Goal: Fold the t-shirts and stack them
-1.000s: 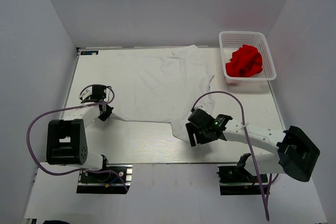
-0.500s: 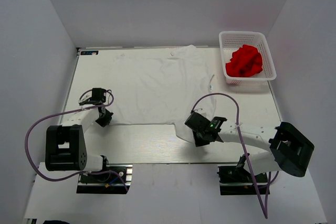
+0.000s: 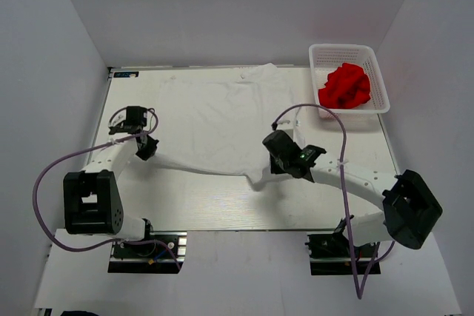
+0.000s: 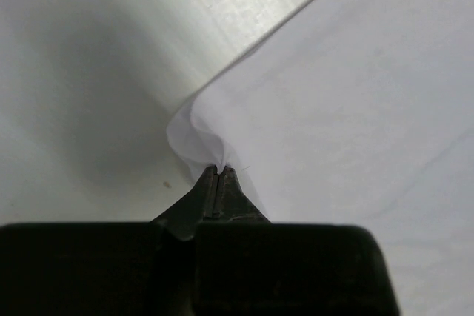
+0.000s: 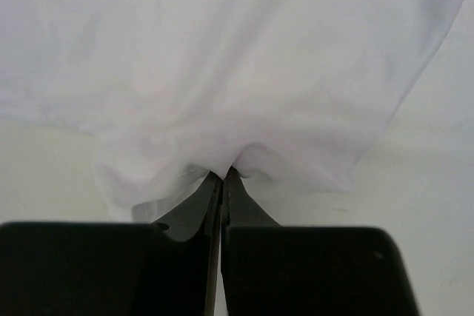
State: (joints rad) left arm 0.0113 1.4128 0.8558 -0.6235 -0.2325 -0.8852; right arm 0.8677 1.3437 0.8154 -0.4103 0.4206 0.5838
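White t-shirt (image 3: pixel 215 120): near edge raised.
Left gripper (image 4: pixel 220 171): pinching its corner.
Right gripper (image 5: pixel 223 176): pinching, seemingly, its sleeve.
Red t-shirt (image 3: pixel 344 86): in basket (image 3: pixel 346 54).

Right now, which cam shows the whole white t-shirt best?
Top external: it alone takes in the whole white t-shirt, spread out with its near edge held at two points. Left wrist shows only the corner pinched in the left gripper; right wrist only the bunched edge in the right gripper.
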